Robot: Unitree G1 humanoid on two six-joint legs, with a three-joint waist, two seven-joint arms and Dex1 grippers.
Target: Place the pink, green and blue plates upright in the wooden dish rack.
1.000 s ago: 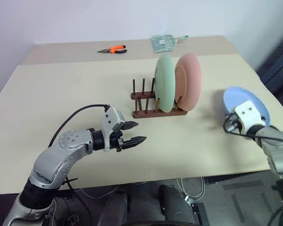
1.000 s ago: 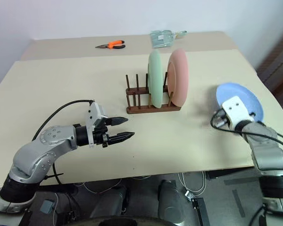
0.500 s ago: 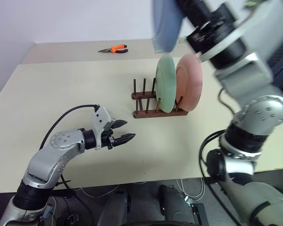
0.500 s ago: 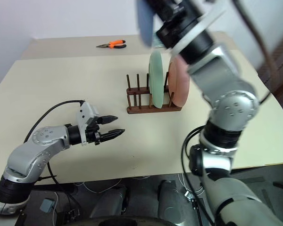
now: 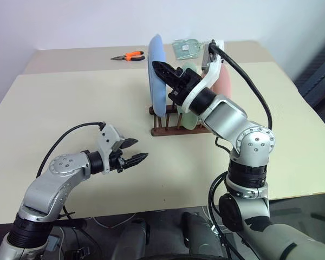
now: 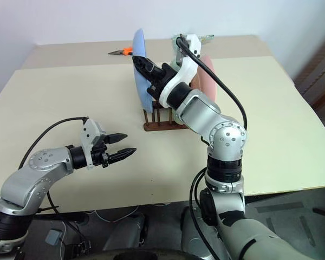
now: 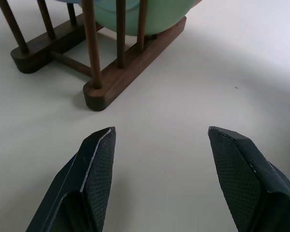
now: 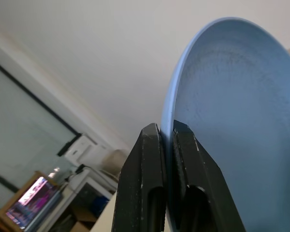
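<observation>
Swung across from the table edge, right end effector (image 5: 161,69) pinches blue plate (image 5: 157,76) above the rack (image 5: 173,129); left end effector (image 5: 136,151) gapes empty.

Open tabletop (image 5: 59,103) fills the frame's left and lower centre. At upper centre, the wooden dish rack (image 5: 168,127), blue plate (image 5: 157,76) and right arm (image 5: 227,116) block passage.
</observation>
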